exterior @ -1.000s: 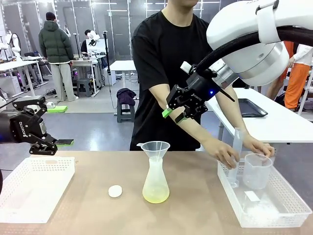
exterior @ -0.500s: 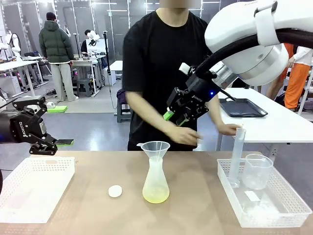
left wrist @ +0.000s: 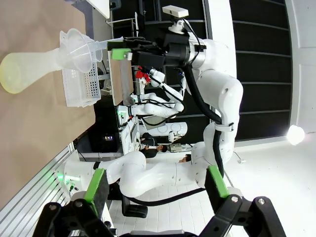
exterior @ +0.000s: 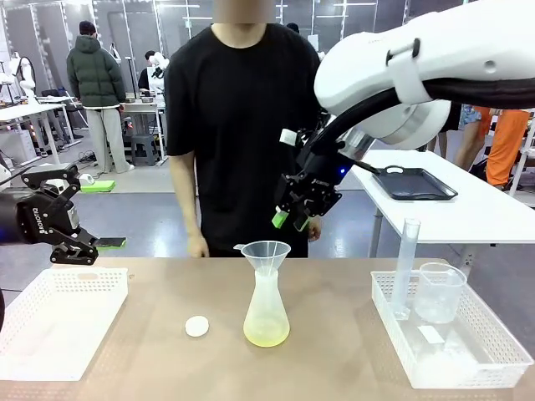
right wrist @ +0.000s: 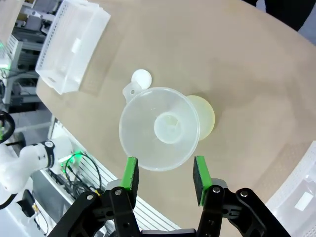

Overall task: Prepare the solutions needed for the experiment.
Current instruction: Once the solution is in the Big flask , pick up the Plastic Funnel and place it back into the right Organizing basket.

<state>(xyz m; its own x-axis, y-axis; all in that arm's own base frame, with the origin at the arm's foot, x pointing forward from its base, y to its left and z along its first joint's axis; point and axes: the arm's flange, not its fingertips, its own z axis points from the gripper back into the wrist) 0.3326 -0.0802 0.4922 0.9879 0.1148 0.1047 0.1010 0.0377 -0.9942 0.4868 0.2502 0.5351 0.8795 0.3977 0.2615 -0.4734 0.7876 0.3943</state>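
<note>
Pouring looks mostly done: a little yellow-green solution (exterior: 267,337) sits in the conical flask (exterior: 267,317) at frame centre, with the funnel (exterior: 265,253) on top. The measuring cylinder (exterior: 405,267) and beaker (exterior: 440,292) stand in the lower-right basket (exterior: 493,351). The right pincer (exterior: 289,222) hovers above the funnel, jaws partly apart and empty. The left pincer (left wrist: 157,183), at far left, gapes wide.

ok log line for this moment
left tool open, by white basket | right tool open, empty, above funnel | funnel in flask neck | yellowish solution in flask bottom | person standing behind table
</note>
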